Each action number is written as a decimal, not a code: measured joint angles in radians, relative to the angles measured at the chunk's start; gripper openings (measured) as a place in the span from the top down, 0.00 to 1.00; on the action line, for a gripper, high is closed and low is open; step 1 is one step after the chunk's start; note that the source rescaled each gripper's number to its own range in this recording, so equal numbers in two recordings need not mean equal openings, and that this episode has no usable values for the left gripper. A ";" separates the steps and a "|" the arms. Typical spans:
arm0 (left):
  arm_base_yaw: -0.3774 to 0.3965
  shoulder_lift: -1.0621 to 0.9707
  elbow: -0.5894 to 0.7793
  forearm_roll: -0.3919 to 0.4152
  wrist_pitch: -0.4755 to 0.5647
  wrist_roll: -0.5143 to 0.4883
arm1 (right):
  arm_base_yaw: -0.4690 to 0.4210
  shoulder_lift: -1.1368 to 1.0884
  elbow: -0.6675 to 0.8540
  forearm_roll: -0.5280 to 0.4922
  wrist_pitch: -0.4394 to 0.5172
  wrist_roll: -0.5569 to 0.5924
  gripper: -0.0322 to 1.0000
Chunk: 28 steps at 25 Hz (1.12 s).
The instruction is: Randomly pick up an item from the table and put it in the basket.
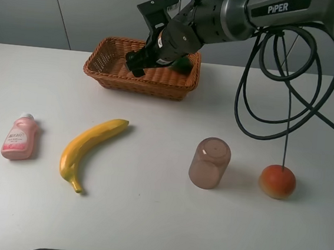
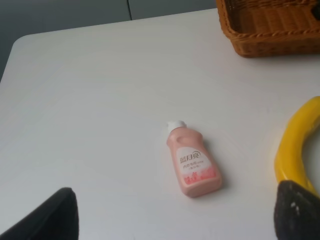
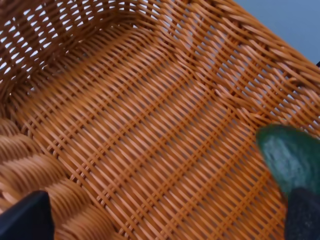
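The halved avocado point(image 1: 183, 64) lies dark skin up inside the brown wicker basket point(image 1: 136, 84) at the back of the white table point(image 1: 145, 223). My right gripper point(image 1: 135, 64) hangs low over the basket, open and empty. In the right wrist view the avocado point(image 3: 290, 155) rests on the basket floor point(image 3: 150, 125) right by one fingertip point(image 3: 302, 215), and the jaws stand wide apart around bare wicker. My left gripper point(image 2: 170, 222) is open and empty, hovering above the table's left side; it does not show in the high view.
A pink bottle point(image 1: 19, 137) lies at the left, also in the left wrist view point(image 2: 192, 160). A yellow banana point(image 1: 88, 148) lies beside it. A brown tumbler point(image 1: 209, 162) and a round orange-red fruit point(image 1: 277, 181) lie at the right. Black cables point(image 1: 289, 83) hang from the right arm.
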 joint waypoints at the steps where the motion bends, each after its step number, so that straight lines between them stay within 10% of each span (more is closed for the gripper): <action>1: 0.000 0.000 0.000 0.000 0.000 0.000 | 0.000 0.000 0.000 0.000 0.000 -0.002 0.00; 14: 0.000 0.000 0.000 0.000 0.000 0.000 | -0.016 -0.087 -0.133 0.049 0.281 -0.186 0.00; 19: 0.000 0.000 0.000 0.000 0.000 0.000 | -0.116 -0.319 -0.140 0.127 0.335 -0.229 0.00; 28: 0.000 0.000 0.000 0.000 0.000 0.000 | -0.349 -0.714 -0.138 0.129 0.718 -0.394 0.00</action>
